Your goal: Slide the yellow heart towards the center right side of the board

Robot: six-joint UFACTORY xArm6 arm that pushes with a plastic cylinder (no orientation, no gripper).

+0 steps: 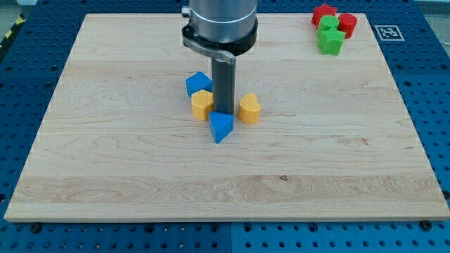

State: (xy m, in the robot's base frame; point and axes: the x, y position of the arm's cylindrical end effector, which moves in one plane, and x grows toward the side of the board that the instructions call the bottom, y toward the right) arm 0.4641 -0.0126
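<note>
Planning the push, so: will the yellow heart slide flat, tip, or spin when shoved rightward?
The yellow heart looks squat and flat-based, so it probably slides rather than tips. Its rounded lobes may let it rotate off my tip, which sits just at its left. The smooth wooden board likely offers little grip.

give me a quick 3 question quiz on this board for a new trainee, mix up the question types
1. True or false: my tip sits between the yellow heart and the yellow hexagon block.
2. Multiple choice: where is the cluster of red and green blocks? A) the view's bottom left B) the view's top right C) board centre
3. Fill in: the block just below my tip, toward the view's bottom, is the blue ____.

Key: 1 true; 2 B; 3 triangle. For reference, a blue cube lies above the hexagon on the wooden board.
</note>
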